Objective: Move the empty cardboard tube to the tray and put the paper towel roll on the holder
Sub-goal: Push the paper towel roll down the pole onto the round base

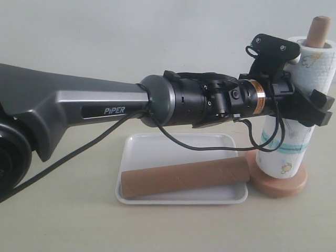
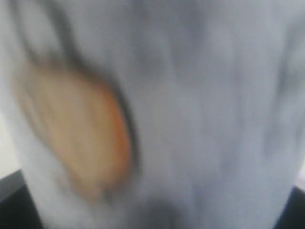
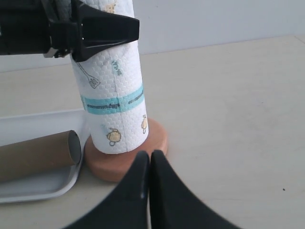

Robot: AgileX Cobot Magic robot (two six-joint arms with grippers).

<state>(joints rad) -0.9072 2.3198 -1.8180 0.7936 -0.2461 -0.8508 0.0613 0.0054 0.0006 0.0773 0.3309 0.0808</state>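
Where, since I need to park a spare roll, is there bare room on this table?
Free: the table in front of the tray, the table beside the holder away from the tray, and the tray strip behind the cardboard tube. Crowded: the tube end sits close to the holder base, and the left gripper straddles the paper towel roll.

I see the empty cardboard tube [image 1: 184, 176] lying on its side in the tray [image 1: 157, 139]. It is plain brown with faint spiral seams, and it runs along the tray's near long side. Its open hollow end reaches the tray's rim on the holder's side. The tray is shallow, white and round-cornered.

The paper towel roll [image 1: 286, 152] stands upright on the holder [image 1: 286, 188], threaded over the post, whose rounded wooden tip shows above the roll's top. The roll is white and embossed, with small yellow drawings and a teal band near its lower end. That end sits on the round wooden base, just beside the tray.
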